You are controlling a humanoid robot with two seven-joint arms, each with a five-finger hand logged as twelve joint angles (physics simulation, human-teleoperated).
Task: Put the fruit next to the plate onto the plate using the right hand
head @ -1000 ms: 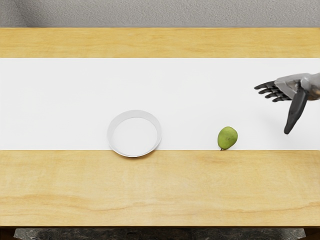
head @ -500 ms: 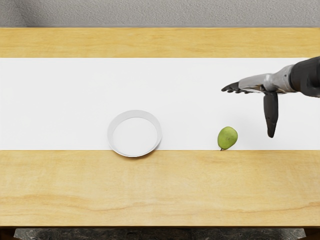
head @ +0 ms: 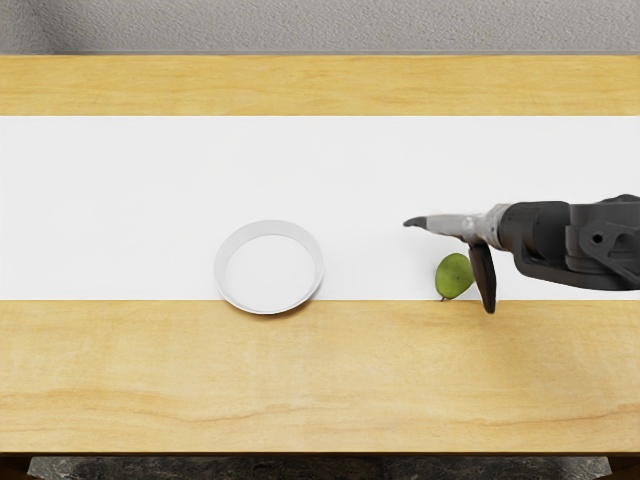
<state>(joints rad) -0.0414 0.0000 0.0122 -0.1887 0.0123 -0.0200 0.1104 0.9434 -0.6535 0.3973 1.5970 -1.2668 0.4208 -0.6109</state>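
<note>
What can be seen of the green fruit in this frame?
The green fruit is small, smooth and oval, yellowish green, with what looks like a dark stem tip at its lower left. It lies at the front edge of the white strip, to the right of the white plate and apart from it. The right hand is open above it, and its thumb hides the fruit's right edge; whether they touch cannot be told.

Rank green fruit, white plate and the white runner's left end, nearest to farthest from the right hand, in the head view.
1. green fruit, right beside the right hand.
2. white plate, farther left.
3. white runner's left end, at the far left.
</note>
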